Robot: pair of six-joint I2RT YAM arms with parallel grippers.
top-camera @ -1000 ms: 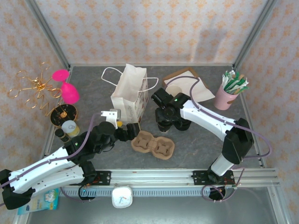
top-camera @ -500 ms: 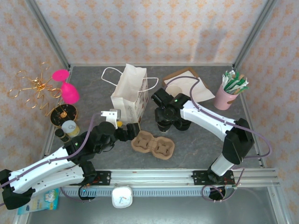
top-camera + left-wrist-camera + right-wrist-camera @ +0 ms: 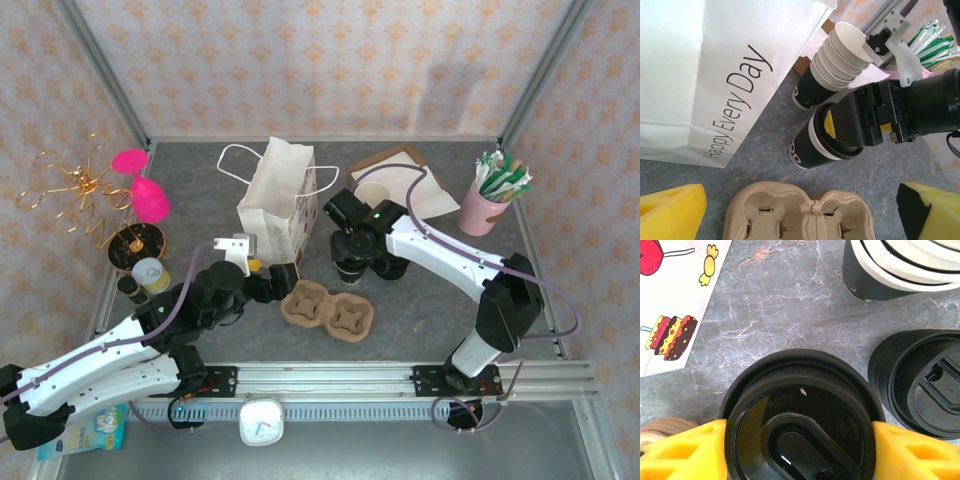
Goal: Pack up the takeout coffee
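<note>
**Right gripper clamps coffee lid on grey stone-look tabletop**

Peach patterned wallpaper (image 3: 300, 60) and aluminium frame posts (image 3: 100, 72) enclose the veined grey tabletop (image 3: 430, 300). Near its middle, just right of the white paper bag (image 3: 275, 200), the takeout coffee (image 3: 805, 150) sits between the right gripper's (image 3: 800, 440) yellow pads (image 3: 685, 450), which are closed on its black lid. The left gripper (image 3: 800, 210) is spread wide and holds nothing, by the cardboard cup carrier (image 3: 327, 308).

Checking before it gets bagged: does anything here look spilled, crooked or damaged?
No spill or damage shows. The takeout coffee is lidded and held in the right gripper. Only the stack of lidless cups looks a bit askew: its upper cups nest unevenly and lean away from the white bag.
</note>
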